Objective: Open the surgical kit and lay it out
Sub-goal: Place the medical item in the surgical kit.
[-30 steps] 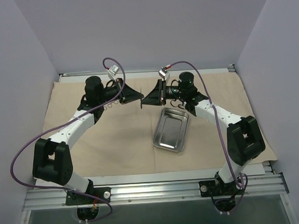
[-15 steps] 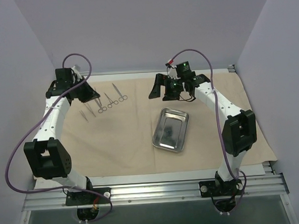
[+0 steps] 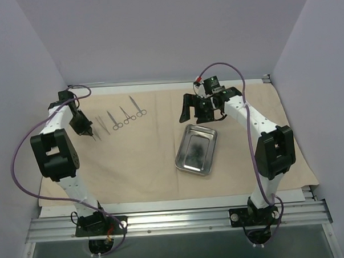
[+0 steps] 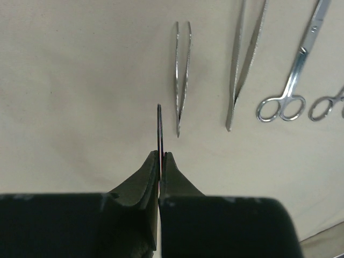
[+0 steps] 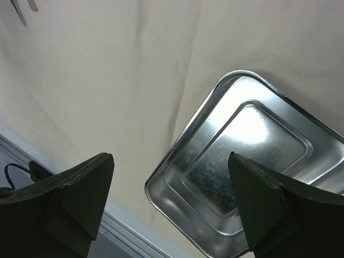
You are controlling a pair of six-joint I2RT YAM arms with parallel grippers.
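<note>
The beige cloth wrap (image 3: 145, 164) lies spread flat over the table. On it rests the shiny steel tray (image 3: 197, 149), right of centre, with nothing in it. Several thin metal instruments (image 3: 124, 115) lie in a row at the far left: two tweezers (image 4: 181, 75) and ring-handled scissors (image 4: 293, 80). My left gripper (image 4: 160, 155) is shut on a thin metal instrument (image 4: 159, 126) seen edge-on, just above the cloth (image 4: 80, 80) and left of the tweezers. Above the far end of the tray (image 5: 242, 150), my right gripper (image 5: 169, 156) stands wide open and holds nothing.
The cloth's near edge meets a metal rail (image 3: 176, 217) by the arm bases. Purple-grey walls (image 3: 32, 66) close in on the left, back and right. The left arm (image 3: 56, 151) stands folded close to the left wall.
The two grippers were together at the table's middle a second ago. The left arm has swung to the far left with the thin instrument. The right gripper has opened and shifted over the tray.
</note>
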